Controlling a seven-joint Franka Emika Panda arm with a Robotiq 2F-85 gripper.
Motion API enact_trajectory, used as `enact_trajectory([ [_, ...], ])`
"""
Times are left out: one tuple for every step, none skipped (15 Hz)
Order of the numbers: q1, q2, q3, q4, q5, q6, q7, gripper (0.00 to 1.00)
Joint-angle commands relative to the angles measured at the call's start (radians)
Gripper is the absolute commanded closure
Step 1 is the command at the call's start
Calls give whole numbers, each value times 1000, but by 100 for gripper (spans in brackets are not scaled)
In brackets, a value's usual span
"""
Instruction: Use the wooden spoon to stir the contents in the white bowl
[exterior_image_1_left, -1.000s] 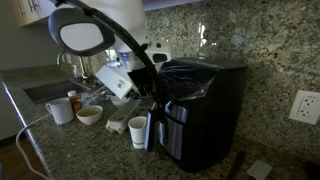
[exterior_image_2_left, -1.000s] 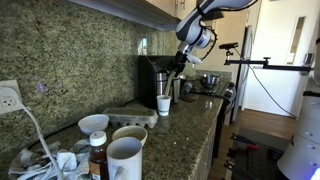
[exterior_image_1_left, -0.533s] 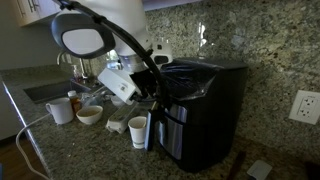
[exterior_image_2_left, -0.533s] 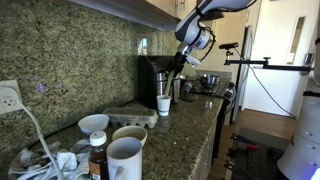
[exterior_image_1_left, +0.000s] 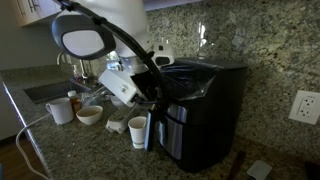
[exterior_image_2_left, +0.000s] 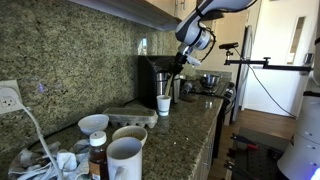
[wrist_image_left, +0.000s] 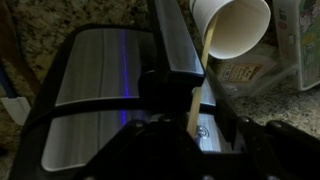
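On the granite counter, a black air fryer. Beside it, gripper, half open. Farther off, near a mug, white bowl. Against the machine, paper cup, wooden spoon standing in it, handle reaching between the jaws.

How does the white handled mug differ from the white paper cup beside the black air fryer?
The white handled mug has a side handle; the white paper cup has none. The mug stands apart from the black air fryer; the cup stands right beside it. Both are white and upright.
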Motion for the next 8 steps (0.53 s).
enact_trajectory([
  [-5, 19, 11, 21, 45, 31, -69, 87],
  [-5, 20, 11, 22, 47, 30, -75, 93],
  [-4, 20, 11, 22, 53, 29, -83, 99],
  [-3, 19, 12, 23, 66, 25, -88, 100],
  [-2, 17, 12, 24, 75, 23, -87, 98],
  [-1, 16, 11, 23, 75, 21, -86, 97],
  [-2, 15, 10, 25, 77, 13, -89, 97],
  [-2, 14, 9, 24, 76, 15, -91, 96],
])
